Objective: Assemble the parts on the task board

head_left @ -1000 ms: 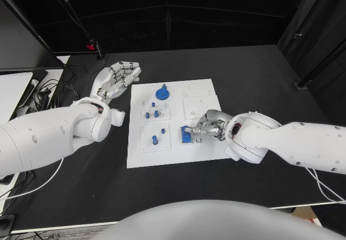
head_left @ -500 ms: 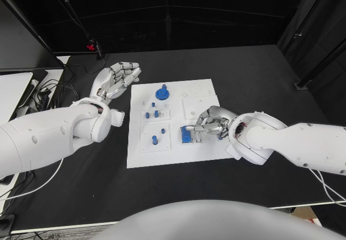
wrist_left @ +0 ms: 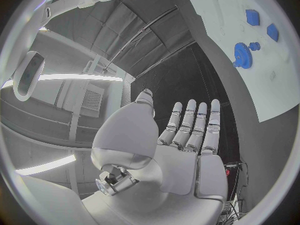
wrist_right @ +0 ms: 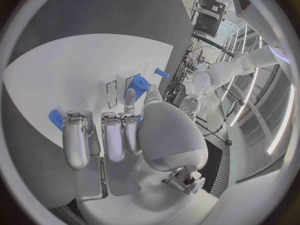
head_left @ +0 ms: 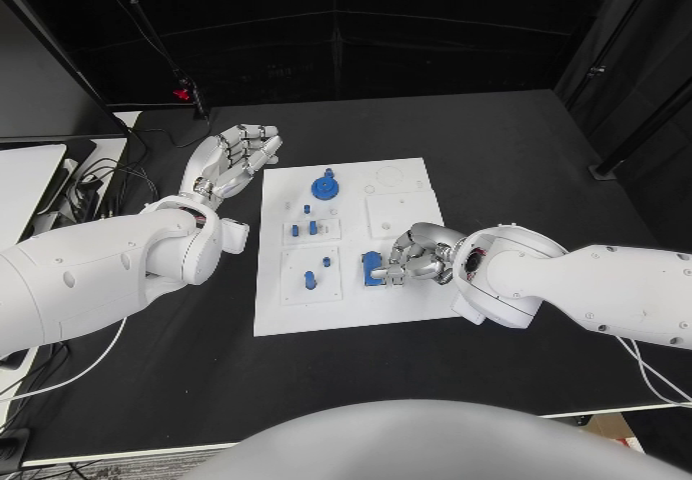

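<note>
- Right hand [head_left: 414, 258] is curling its fingers over the blue block [head_left: 374, 269] on the near-right part of the board [head_left: 346, 310]; it's touching the block, but I can't tell if it's actually gripping it.
- Left hand [head_left: 235, 155] is hovering over the counter [head_left: 548, 160] just left of the board's far-left corner, fingers straight and apart, holding nothing.
- Block: small, chunky, blue, sitting on a square plate of the board. Judging it light, rigid and smooth plastic, so it's likely sliding if pushed sideways; best to be pinching it on opposite round sides, low down.
- Other parts on the board: blue gear [head_left: 326, 186] at the far-left end, small blue pegs [head_left: 306, 230] in the middle-left plate, another blue piece [head_left: 312, 279] on the near-left plate.
- All are looking small and easy to knock.
</note>
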### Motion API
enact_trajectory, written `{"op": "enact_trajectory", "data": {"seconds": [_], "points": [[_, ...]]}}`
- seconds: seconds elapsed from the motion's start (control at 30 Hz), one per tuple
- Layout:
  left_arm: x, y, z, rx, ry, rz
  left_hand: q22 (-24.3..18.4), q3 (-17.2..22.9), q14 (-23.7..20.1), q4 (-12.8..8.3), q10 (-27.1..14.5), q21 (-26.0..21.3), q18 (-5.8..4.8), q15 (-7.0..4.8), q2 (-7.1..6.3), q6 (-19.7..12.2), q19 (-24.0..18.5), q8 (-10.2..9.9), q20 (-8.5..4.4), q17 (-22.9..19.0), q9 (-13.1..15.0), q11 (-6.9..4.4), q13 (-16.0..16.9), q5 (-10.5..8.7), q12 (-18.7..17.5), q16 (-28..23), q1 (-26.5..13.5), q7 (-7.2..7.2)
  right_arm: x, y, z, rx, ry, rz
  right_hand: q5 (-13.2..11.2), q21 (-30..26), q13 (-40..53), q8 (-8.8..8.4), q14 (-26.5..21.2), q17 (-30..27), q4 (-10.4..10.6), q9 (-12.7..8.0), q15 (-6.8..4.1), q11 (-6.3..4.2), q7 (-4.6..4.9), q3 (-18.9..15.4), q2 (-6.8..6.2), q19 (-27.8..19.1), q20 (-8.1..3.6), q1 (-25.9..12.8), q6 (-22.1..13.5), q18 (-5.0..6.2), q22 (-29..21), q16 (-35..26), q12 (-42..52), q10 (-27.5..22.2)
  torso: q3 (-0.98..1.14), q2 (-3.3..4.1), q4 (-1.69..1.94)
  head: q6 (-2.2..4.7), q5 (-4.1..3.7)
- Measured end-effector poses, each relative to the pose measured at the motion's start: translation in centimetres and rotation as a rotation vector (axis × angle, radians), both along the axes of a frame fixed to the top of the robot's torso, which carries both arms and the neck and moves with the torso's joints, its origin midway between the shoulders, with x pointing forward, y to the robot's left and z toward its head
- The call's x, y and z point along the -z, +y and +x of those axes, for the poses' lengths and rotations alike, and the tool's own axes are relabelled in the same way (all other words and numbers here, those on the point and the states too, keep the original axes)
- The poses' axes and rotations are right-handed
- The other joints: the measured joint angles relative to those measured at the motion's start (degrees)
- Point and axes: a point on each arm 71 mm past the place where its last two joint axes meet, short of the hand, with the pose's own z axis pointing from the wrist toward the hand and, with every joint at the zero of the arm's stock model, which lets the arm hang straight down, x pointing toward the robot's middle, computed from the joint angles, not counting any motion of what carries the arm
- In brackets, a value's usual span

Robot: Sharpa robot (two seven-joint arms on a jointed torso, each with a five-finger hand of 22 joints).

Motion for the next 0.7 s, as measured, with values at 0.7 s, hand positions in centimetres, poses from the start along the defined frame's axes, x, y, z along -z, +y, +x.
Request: {"op": "enact_trajectory", "data": {"seconds": [0.7], "points": [[0.02, -0.08, 0.01, 0.002, 0.000, 0.000, 0.0, -0.3, 0.0, 0.0, 0.0, 0.2, 0.00, 0.00, 0.01, 0.0, 0.0, 0.0, 0.00, -0.1, 0.0, 0.00, 0.0, -0.01, 0.0, 0.2, 0.0, 0.00, 0.38, 0.37, 0.58, -0.001, -0.005, -0.033, 9.3, 0.0, 0.4, -0.49, -0.1, 0.0, -0.3, 2.4, -1.32, -1.33, -1.36, 2.9, 2.40, 0.0, -1.24, 6.9, -0.3, 0.00, 0.0, 0.0, 0.5, 0.1, -0.04, -0.05, 0.03, 0.00, -0.04]]}}
